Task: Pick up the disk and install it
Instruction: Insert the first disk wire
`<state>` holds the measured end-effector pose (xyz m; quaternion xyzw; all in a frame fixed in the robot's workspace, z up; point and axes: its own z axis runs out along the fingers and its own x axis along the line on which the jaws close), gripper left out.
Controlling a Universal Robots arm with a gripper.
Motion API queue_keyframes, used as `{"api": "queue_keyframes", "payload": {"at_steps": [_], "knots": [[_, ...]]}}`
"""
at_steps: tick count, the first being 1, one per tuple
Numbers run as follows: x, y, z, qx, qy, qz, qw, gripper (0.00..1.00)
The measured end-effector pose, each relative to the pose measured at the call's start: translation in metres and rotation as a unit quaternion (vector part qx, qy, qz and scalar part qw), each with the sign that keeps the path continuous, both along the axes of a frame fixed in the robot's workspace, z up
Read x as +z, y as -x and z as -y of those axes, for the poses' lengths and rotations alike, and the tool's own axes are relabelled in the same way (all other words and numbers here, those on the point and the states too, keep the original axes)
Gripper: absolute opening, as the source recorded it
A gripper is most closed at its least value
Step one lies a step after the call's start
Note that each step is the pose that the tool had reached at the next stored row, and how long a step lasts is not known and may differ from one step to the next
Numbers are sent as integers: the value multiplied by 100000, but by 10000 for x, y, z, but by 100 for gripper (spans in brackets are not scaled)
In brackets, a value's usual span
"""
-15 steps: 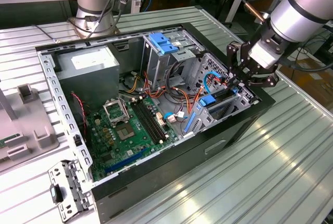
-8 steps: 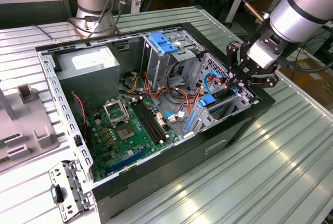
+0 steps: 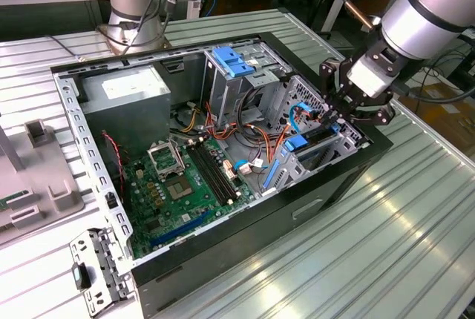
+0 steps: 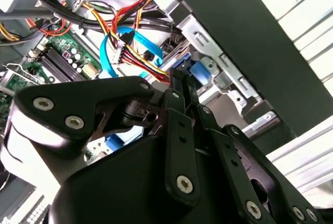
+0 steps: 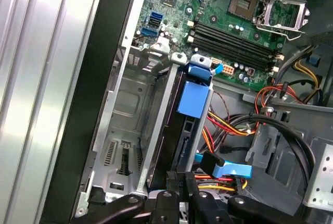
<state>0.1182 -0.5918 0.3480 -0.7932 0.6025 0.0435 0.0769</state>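
Nearest, ribbed metal tabletop (image 3: 334,260), carrying open black computer case (image 3: 223,260). Inside, green motherboard (image 3: 178,185) lying flat toward the exterior view's left. Toward the exterior view's right, the disk (image 5: 179,130) standing on edge in a metal drive bay (image 5: 125,130), blue rail up, beside orange and blue cables (image 5: 229,172). End effector (image 5: 182,179) reaching into this bay, fingers (image 4: 179,94) clenched on the thin end of the disk. Farther, grey power-supply box (image 3: 126,104) and blue latch (image 3: 231,61) on tall cage.

Bright overhead light glares off the ribbed table (image 3: 349,252) (images sharp).
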Motion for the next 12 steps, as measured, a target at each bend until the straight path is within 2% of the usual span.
{"api": "queue_keyframes", "payload": {"at_steps": [2, 5, 6, 7, 8, 9, 10, 12], "knots": [[-1, 34, 0, -18, -158, 4, 100000, 17], [-1, 54, 0, -152, -196, 1, 100000, 17], [-1, 141, 0, -264, -204, 7, 99999, 17], [0, 176, 0, -283, -203, 6, 99999, 17], [-1, 177, 0, -789, -207, 6, 99997, 17], [-1, 176, 0, -3264, -206, 12, 99946, 17], [-1, 177, 1, -6538, -207, 20, 99786, 17], [-1, 177, 1, -6975, -206, 20, 99756, 17]]}}
